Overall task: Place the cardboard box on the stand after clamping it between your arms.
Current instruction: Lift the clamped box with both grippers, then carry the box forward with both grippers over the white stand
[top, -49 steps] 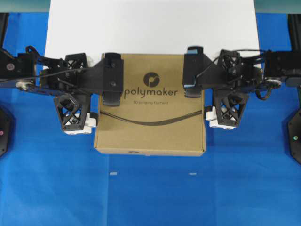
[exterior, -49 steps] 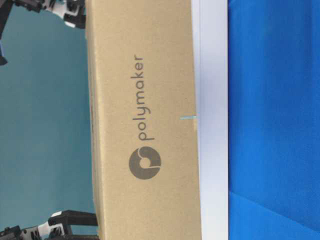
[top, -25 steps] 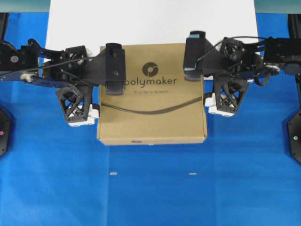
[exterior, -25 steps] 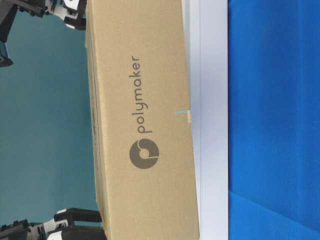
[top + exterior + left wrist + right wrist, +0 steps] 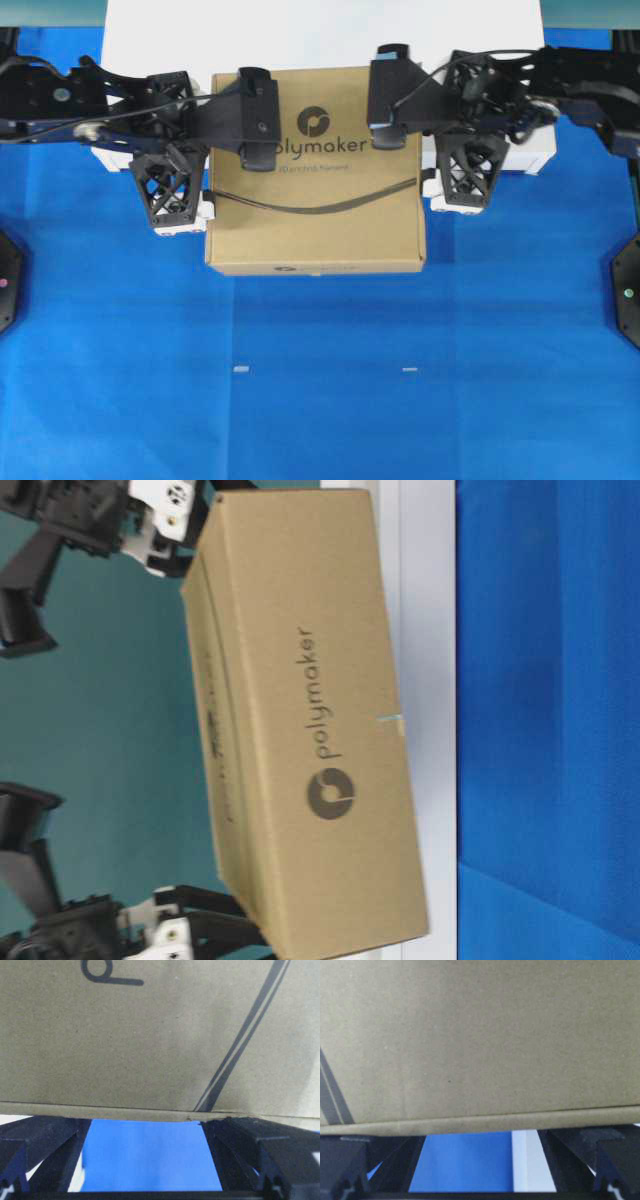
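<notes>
The brown cardboard box (image 5: 315, 200) with the "polymaker" logo is clamped between my two arms, its rear half over the white stand (image 5: 320, 30). My left gripper (image 5: 206, 155) is open, with both fingertips pressed against the box's left side. The right gripper (image 5: 428, 140) is open and pushes on the right side. From table level the box (image 5: 310, 720) hangs tilted, its left end lower, in front of the stand (image 5: 430, 630). Each wrist view shows the box wall (image 5: 150, 1035) (image 5: 470, 1035) across open jaws (image 5: 145, 1120) (image 5: 480, 1132), with nothing between the fingers.
Blue cloth (image 5: 320, 380) covers the table in front of the stand, with two small white marks (image 5: 240, 369) on it. Black arm bases (image 5: 628, 290) stand at the left and right edges. A strip of the stand (image 5: 525, 1160) shows below the right gripper.
Both arms have carried the box toward the back, further over the stand. The box has tilted, its left end now lower. Both grippers stay open.
</notes>
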`<state>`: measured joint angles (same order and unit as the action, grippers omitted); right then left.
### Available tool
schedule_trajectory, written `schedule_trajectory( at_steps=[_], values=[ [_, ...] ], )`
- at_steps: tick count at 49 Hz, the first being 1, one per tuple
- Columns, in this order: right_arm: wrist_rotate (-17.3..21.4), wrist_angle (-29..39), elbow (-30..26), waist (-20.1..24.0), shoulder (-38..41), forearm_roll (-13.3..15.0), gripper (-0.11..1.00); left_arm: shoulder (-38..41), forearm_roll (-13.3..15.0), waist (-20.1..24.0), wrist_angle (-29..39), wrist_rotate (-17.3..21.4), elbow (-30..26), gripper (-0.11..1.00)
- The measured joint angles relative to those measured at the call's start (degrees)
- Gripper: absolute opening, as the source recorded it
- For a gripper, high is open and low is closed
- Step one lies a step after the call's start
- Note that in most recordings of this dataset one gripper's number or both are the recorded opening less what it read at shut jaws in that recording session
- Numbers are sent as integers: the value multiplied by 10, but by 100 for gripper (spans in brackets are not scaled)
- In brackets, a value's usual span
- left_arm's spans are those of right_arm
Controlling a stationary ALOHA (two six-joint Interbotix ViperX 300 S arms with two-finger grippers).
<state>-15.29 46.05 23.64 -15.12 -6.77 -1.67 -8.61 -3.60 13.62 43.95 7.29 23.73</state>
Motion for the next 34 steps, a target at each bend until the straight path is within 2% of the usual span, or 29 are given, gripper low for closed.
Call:
schedule_trajectory(
  at_steps=[7,17,27,34],
  values=[
    [-40,-1,-4,-24,8,-33,97,16,0,11,5,4,-4,85],
    [-96,-1,-5,-57,15,-69,97,23,0,33,5,39,-23,85],
    [-170,-2,-18,-97,35,-123,97,34,0,59,5,56,-38,85],
    [-205,-1,-32,-121,44,-136,97,41,-4,80,5,69,-56,85]
  ],
)
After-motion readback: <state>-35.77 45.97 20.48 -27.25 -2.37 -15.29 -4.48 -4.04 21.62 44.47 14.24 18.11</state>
